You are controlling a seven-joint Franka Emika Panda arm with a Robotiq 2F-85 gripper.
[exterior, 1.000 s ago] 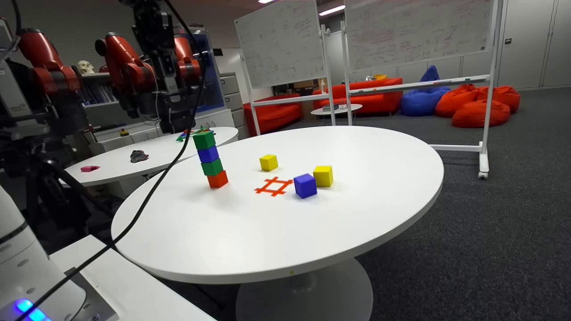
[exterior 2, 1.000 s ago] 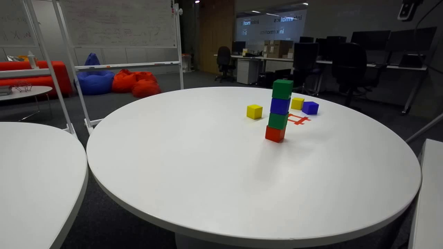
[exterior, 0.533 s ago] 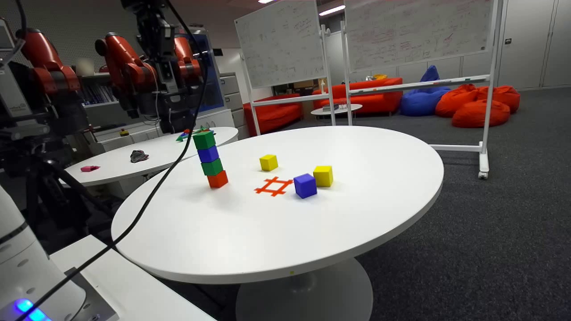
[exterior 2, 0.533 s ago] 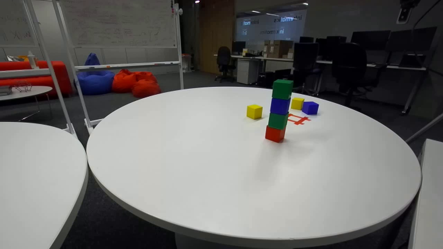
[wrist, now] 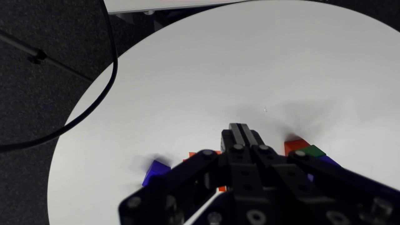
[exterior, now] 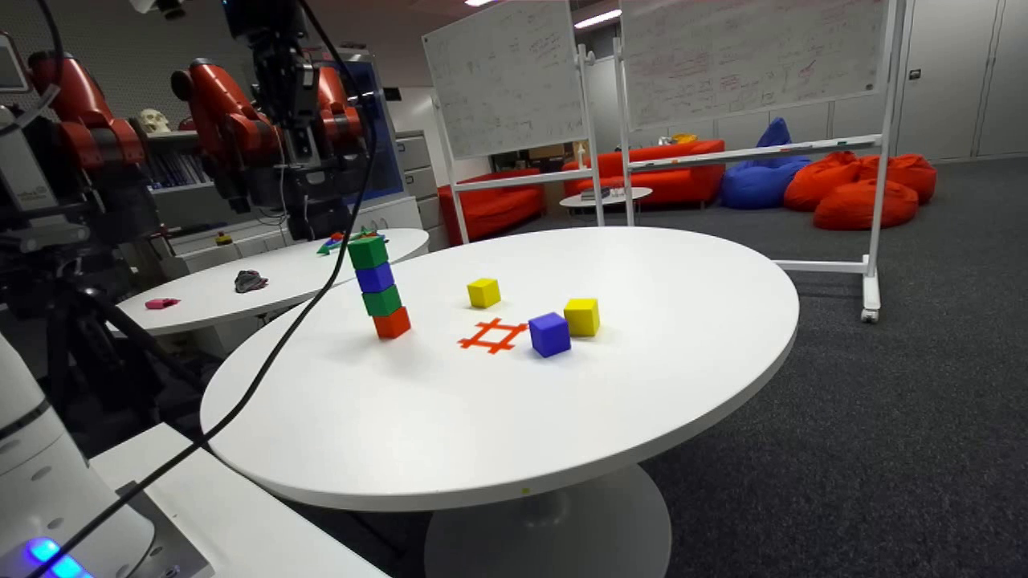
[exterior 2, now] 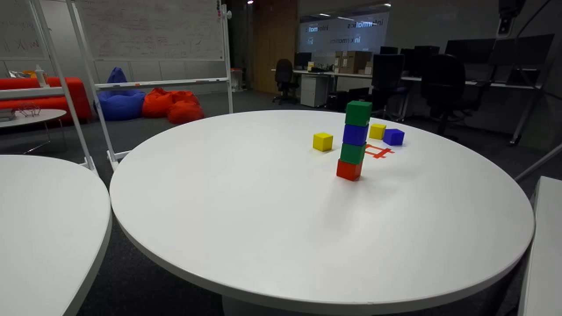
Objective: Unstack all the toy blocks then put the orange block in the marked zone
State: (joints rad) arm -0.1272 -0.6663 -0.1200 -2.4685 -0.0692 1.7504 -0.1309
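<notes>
1. My fingers [wrist: 236, 135] were clenched, pad against pad, and raised above the table [exterior: 514, 433].
2. The orange block [exterior: 392, 323] formed the bottom of a four-block stack [exterior 2: 354, 140], on the table and apart from the marked square [exterior: 492, 335].
3. Upward from it sat the lower green block [exterior: 381, 301], the stacked blue block [exterior: 375, 278] and the upper green block [exterior: 369, 254].
4. The marked square lay between the stack and a loose blue block [exterior: 550, 335].
5. One yellow block [exterior: 583, 317] stood just beside the loose blue block; a second yellow block [exterior: 483, 293] stood apart from both.
</notes>
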